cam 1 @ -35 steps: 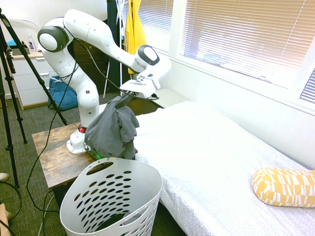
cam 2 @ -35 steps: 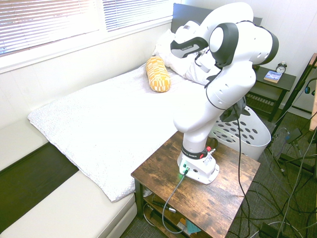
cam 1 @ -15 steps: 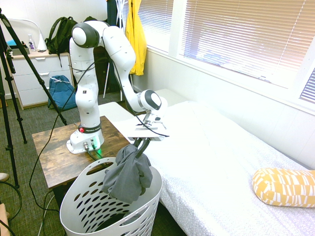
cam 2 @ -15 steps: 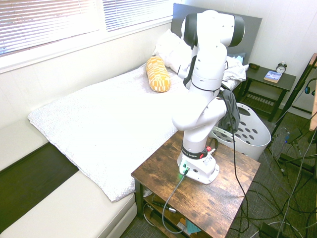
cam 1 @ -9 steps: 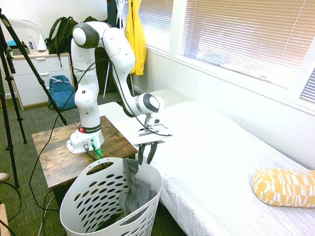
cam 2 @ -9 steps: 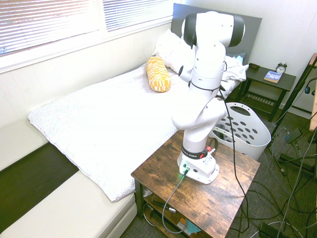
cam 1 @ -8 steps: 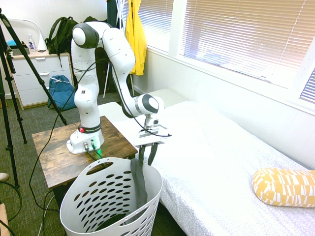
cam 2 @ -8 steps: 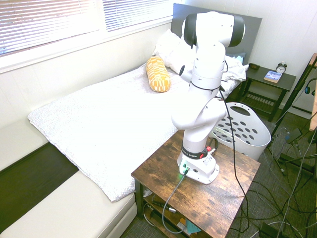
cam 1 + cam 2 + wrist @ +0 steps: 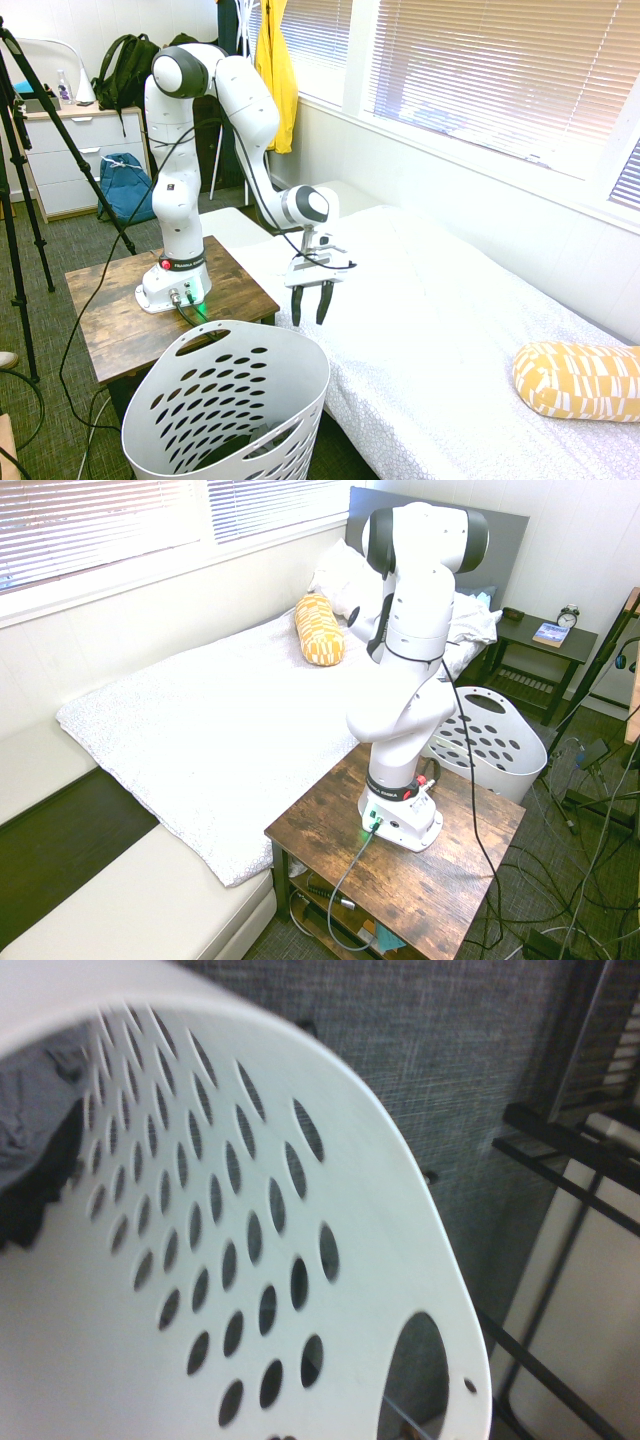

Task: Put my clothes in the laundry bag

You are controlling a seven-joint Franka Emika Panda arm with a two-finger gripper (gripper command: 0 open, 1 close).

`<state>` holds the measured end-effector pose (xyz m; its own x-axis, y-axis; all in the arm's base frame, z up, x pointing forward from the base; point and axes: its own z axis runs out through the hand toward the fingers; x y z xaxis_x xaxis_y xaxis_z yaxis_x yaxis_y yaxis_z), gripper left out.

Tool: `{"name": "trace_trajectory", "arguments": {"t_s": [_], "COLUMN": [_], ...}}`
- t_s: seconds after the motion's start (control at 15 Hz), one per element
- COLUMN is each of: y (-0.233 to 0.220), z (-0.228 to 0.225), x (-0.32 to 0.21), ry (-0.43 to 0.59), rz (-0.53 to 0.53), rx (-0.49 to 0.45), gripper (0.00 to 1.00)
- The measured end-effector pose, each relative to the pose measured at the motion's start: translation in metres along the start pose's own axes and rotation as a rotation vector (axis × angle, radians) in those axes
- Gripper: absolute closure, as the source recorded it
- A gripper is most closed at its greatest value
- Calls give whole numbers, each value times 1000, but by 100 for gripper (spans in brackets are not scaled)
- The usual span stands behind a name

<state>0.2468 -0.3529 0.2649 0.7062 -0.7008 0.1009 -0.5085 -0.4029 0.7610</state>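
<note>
The white perforated laundry basket (image 9: 312,385) stands on the floor between the wooden table and the bed; it also shows at the right of the second exterior view (image 9: 515,765). The wrist view looks into the basket (image 9: 380,1240), where the dark charcoal-grey garment (image 9: 25,1125) lies crumpled low inside. My gripper (image 9: 310,304) hangs open and empty, fingers pointing down, just above and beyond the basket's far rim, over the bed's edge. In the second exterior view the arm hides the gripper.
A white bed (image 9: 450,320) with a yellow patterned pillow (image 9: 580,380) fills the right. The wooden table (image 9: 115,325) bears the arm. A long yellow garment (image 9: 272,60) hangs at the back, with a blue backpack (image 9: 125,188) on the floor. A dark nightstand (image 9: 545,645) stands beyond the basket.
The gripper carried the grey garment over the basket, opened and let it fall inside. It has since risen slightly and shifted toward the bed, empty.
</note>
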Motion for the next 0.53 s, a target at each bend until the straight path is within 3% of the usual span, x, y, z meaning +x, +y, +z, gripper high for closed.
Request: {"name": "trace_trajectory", "arguments": {"t_s": [0.13, 0.27, 0.53], "y": [-1, 3, -51], "z": [-43, -103, -280], "x": [27, 48, 40], "ry": [22, 20, 7], "rz": [58, 125, 142], "rx": [80, 225, 558], "gripper": [0, 0, 0]}}
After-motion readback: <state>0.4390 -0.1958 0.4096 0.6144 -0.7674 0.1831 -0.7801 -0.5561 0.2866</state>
